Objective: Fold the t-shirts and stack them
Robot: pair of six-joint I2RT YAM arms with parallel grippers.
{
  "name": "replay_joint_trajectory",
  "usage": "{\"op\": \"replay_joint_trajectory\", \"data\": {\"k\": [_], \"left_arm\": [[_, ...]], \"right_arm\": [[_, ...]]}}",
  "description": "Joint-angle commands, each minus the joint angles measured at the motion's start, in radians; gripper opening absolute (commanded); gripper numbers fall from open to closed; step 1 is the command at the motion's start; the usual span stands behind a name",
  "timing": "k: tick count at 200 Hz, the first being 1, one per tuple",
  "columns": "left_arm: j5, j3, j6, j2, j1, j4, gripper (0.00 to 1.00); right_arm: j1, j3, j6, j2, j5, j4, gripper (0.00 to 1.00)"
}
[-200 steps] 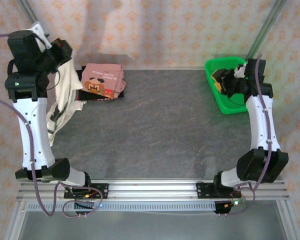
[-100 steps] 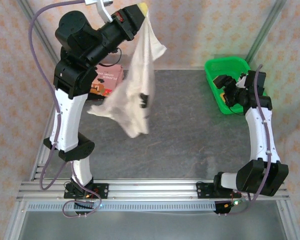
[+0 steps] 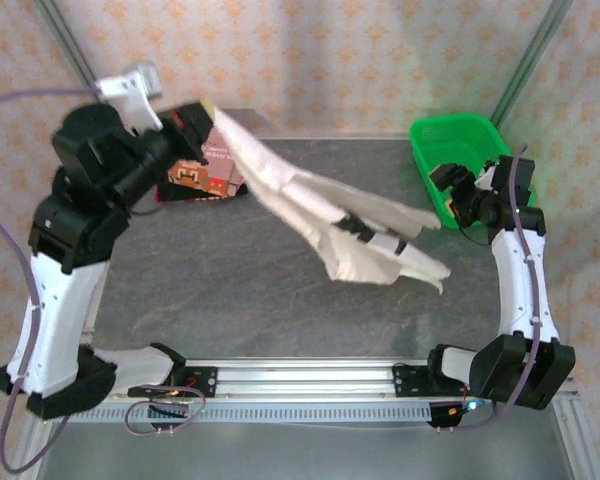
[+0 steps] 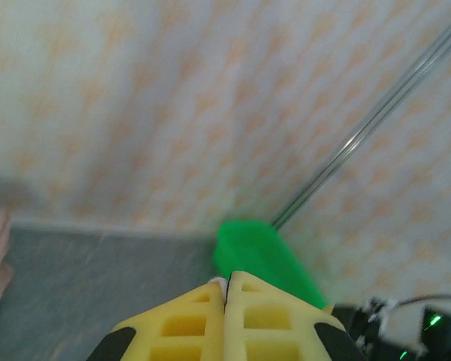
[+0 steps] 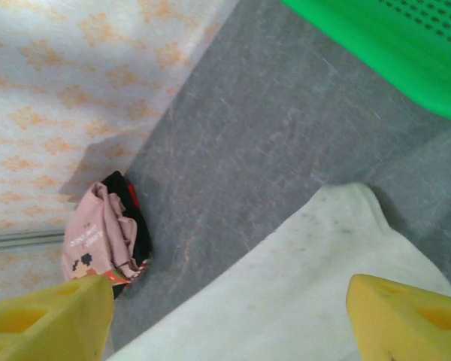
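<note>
Left pincer (image 3: pixel 208 106) clamped on off-white t-shirt (image 3: pixel 330 215), upper left; cloth runs diagonally to right-centre, free end nearest right pincer (image 3: pixel 454 190), fingers apart.

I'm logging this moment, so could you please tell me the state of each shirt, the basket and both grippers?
Off-white shirt: unfolded, held up over the table.
Pink shirt: folded, lying on a black shirt.
Basket: upright on the table.
Left gripper: shut on the off-white shirt.
Right gripper: open, holding nothing.
</note>
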Motion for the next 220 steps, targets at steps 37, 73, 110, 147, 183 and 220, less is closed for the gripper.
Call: {"op": "replay_joint_trajectory", "data": {"k": [37, 73, 110, 147, 183, 220], "left_arm": [[-0.158, -0.618, -0.088, -0.185, 0.004, -0.090, 0.00], [-0.152, -0.742, -0.112, -0.240, 0.004, -0.080, 0.00], [-0.168, -0.779, -0.118, -0.259, 0.004, -0.086, 0.00], [-0.161, -0.783, -0.112, -0.268, 0.005, -0.094, 0.00], [-0.169, -0.793, -0.113, -0.290, 0.005, -0.098, 0.00], [-0.171, -0.789, -0.114, -0.296, 0.005, -0.106, 0.00]], "right_arm": [[0.095, -0.139, -0.035, 0.032, 0.020, -0.119, 0.78], [0.226, -0.222, -0.037, 0.081, 0.036, -0.187, 0.72], [0.275, -0.263, -0.067, 0.097, 0.189, -0.285, 0.63], [0.201, -0.317, -0.105, 0.089, 0.286, -0.202, 0.58], [0.121, -0.347, -0.131, 0.145, 0.189, -0.048, 0.54], [0.115, -0.370, -0.080, 0.224, 0.115, 0.122, 0.46]]}}
